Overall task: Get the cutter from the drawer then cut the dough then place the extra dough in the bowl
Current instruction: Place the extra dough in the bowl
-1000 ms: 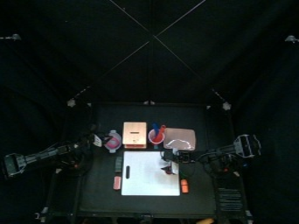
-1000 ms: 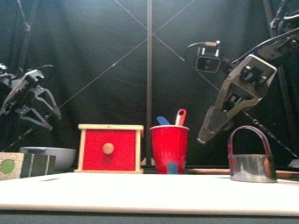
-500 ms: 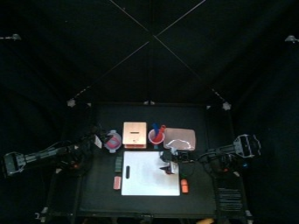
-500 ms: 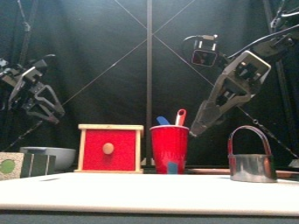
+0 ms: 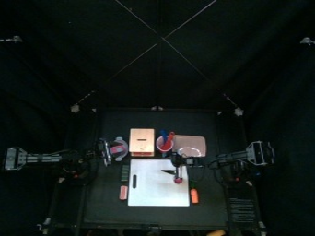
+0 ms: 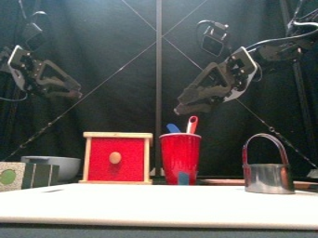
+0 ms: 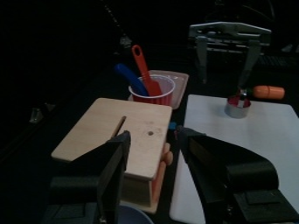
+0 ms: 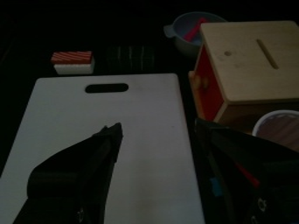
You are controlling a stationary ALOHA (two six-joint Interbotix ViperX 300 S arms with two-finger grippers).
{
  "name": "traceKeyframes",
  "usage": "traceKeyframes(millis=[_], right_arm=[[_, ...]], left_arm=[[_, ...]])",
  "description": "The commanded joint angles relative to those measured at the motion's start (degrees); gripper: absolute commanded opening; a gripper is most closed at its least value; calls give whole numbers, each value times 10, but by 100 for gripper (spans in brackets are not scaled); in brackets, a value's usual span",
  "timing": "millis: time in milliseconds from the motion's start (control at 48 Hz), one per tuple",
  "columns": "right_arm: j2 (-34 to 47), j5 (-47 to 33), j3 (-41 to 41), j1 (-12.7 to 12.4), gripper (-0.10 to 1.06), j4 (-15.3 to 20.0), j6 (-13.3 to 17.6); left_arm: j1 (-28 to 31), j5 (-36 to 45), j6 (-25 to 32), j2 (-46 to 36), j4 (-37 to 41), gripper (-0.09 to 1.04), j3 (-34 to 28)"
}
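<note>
The round metal cutter (image 6: 267, 167) with its wire handle stands upright on the white cutting board (image 8: 105, 114), free of both grippers; the left wrist view shows the cutter (image 7: 239, 107) too. The wooden box (image 6: 118, 158) has its red drawer front shut. My right gripper (image 6: 202, 93) hangs open high above the board, left of the cutter. My left gripper (image 7: 155, 134) is open left of the box (image 7: 122, 140) and holds nothing. The blue-grey bowl (image 8: 197, 26) has something pink in it.
A red cup (image 6: 180, 158) with a blue and a red toy knife stands right of the box. The pink tray (image 5: 191, 145) lies behind the board. Toy sushi pieces (image 8: 73, 59) sit off the board's left side, and an orange toy (image 7: 268, 92) lies past the cutter.
Both arms have risen. The right gripper lifted up and left, away from the cutter. The left gripper climbed and moved a little toward the middle.
</note>
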Motion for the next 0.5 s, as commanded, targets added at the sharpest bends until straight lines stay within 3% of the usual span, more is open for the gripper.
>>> traceKeyframes(millis=[21, 500], right_arm=[[-10, -12, -2, -7, 97, -23, 2], [-1, -12, -8, -21, 97, -31, 6]], left_arm=[[-4, -17, 0, 21, 10, 83, -18], [-8, -18, -2, 27, 8, 83, -20]])
